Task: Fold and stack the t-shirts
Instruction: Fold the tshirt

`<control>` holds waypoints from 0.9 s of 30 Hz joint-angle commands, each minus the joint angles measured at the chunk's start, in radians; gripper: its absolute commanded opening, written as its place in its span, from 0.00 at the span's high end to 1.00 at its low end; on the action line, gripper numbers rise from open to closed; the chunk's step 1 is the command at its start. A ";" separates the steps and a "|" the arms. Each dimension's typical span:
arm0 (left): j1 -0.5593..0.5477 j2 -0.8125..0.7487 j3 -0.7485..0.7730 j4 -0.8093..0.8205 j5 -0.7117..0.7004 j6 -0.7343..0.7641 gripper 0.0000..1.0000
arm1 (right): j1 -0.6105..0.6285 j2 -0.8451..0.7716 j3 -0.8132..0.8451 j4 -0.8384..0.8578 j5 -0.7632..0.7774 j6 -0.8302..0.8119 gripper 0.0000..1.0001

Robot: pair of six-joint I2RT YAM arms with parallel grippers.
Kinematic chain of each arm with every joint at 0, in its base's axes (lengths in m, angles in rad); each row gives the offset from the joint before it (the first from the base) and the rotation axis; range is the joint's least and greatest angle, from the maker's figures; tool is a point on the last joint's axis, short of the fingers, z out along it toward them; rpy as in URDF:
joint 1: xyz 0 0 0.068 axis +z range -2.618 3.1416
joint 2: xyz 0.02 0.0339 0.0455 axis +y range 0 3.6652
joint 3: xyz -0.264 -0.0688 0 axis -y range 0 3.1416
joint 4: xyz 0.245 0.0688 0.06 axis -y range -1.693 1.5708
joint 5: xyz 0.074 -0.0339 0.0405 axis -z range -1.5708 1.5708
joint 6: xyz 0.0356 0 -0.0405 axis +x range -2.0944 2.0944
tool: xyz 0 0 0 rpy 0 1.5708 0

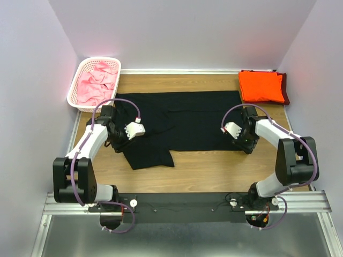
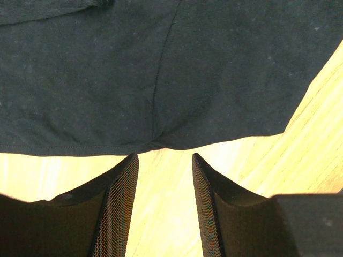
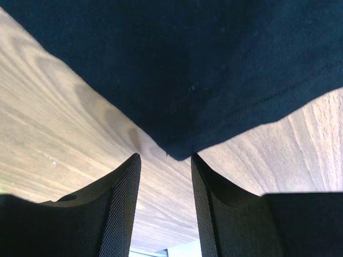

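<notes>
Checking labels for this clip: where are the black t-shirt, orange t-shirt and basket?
black t-shirt (image 1: 198,115), top view, middle of its body.
orange t-shirt (image 1: 261,85), top view, centre of its folded face.
basket (image 1: 73,91), top view, left wall.

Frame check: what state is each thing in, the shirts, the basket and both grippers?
black shirt: spread out flat, not stacked.
orange shirt: folded, lying on the maroon one.
maroon shirt: under the orange one, only an edge shows.
pink shirts: crumpled in the basket.
basket: upright, holding the pink shirts.
left gripper: open, empty, at the black shirt's hem.
right gripper: open, empty, at the black shirt's corner.
</notes>
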State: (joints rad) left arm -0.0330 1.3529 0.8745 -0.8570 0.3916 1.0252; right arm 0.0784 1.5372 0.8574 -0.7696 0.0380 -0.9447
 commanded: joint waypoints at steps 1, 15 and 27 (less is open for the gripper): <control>0.005 0.015 -0.014 0.019 -0.025 0.007 0.47 | -0.005 0.035 -0.035 0.047 -0.010 -0.017 0.51; 0.019 0.002 -0.043 -0.004 0.004 0.147 0.46 | -0.005 0.097 -0.043 0.095 0.002 -0.006 1.00; -0.060 0.025 -0.126 0.062 -0.068 0.164 0.44 | -0.005 0.089 -0.027 0.090 -0.004 -0.003 0.99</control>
State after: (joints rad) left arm -0.0551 1.3720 0.7719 -0.8284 0.3580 1.1702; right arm 0.0792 1.5795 0.8532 -0.7406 0.0708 -0.9440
